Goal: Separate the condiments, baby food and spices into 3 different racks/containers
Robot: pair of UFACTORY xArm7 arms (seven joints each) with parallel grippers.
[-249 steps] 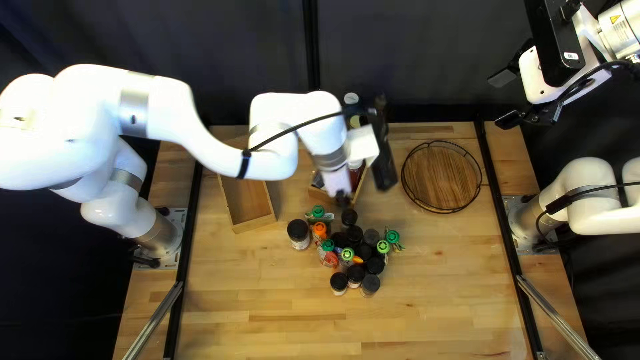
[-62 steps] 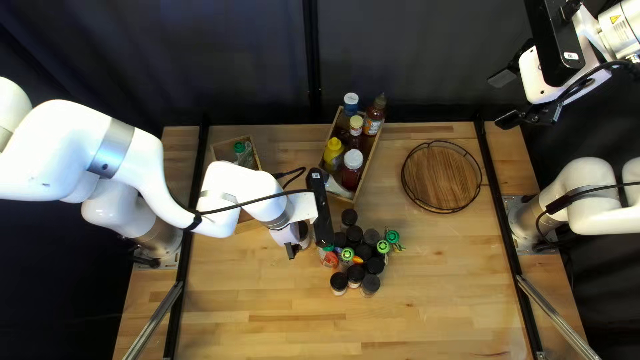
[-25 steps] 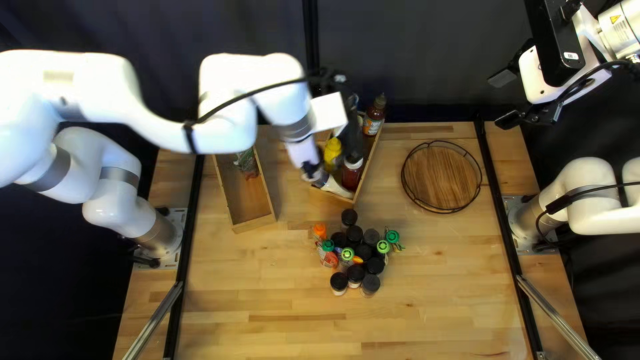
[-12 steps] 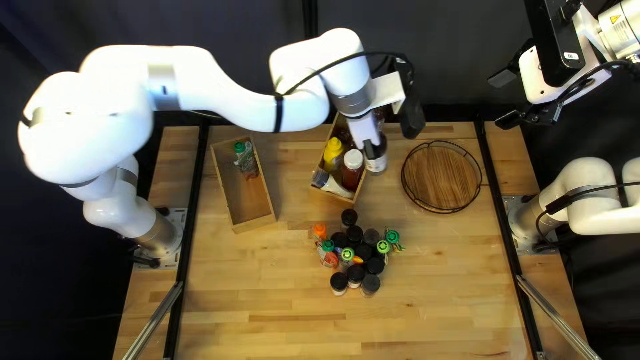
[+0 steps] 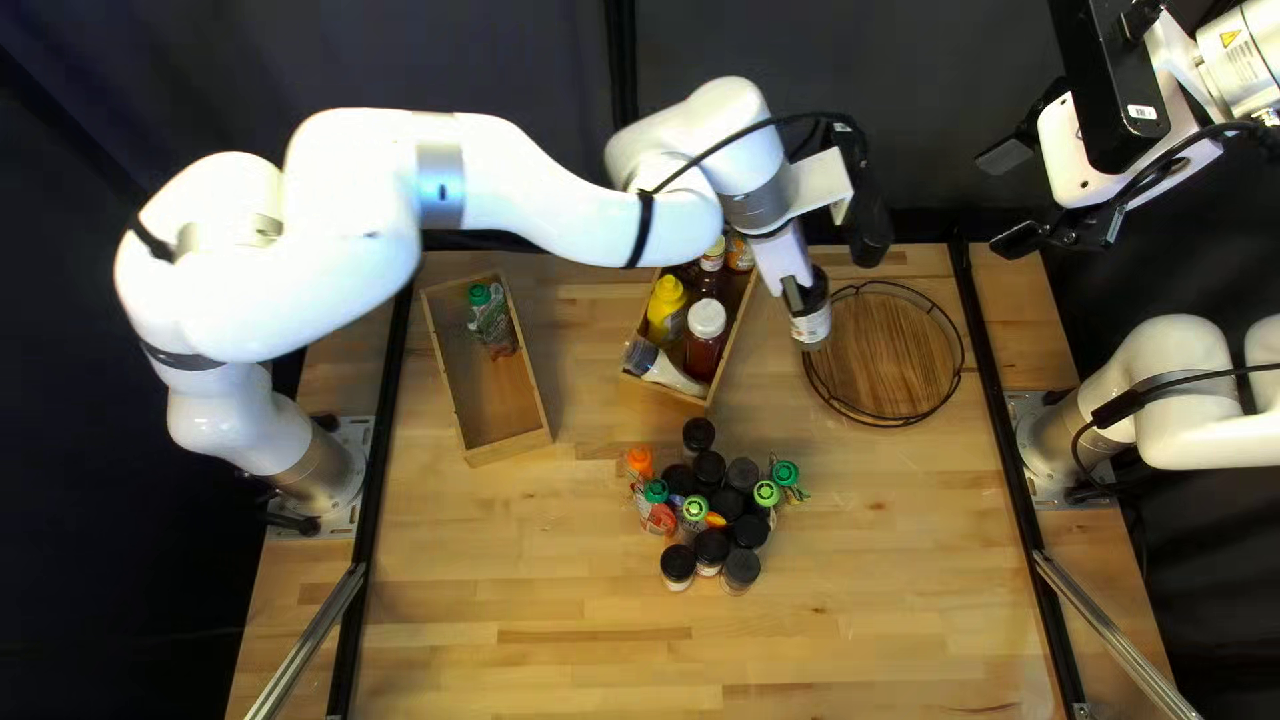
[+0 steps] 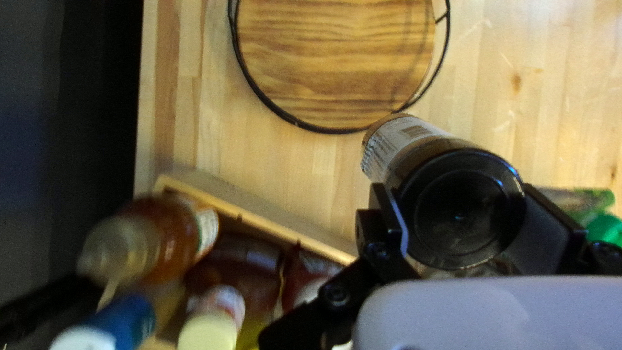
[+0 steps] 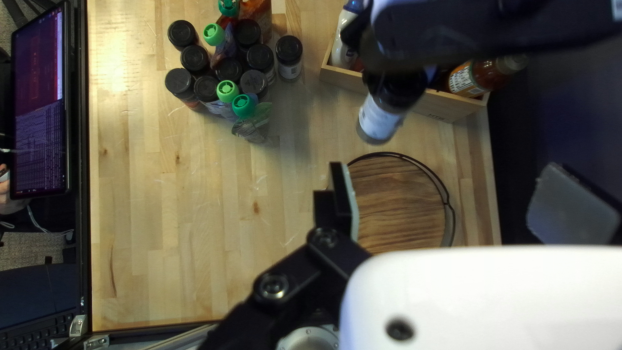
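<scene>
The left gripper (image 5: 804, 294) was clamped around a black-capped jar (image 5: 810, 327), which hung tilted between the middle box (image 5: 734, 344) and the round rack (image 5: 887, 354), near its raised wire rim. The left arm (image 5: 534, 187) crossed over the far side of the table, hiding part of that box. Inside stood a yellow bottle (image 5: 666, 307) and a white-capped red bottle (image 5: 706, 336), with a tube (image 5: 671, 372) lying beside them. In the left box (image 5: 494, 400) lay a green-capped pouch (image 5: 494, 328). Nearer, black-capped containers (image 5: 711, 550) crowded together with an orange-capped pouch (image 5: 639, 463) and other green-capped pouches (image 5: 784, 476). The right gripper (image 5: 1011, 198) hung high with its fingers spread, holding nothing. Beyond the table's edge, part of a person's hand (image 7: 6, 202) showed beside a screen (image 7: 40, 104).
</scene>
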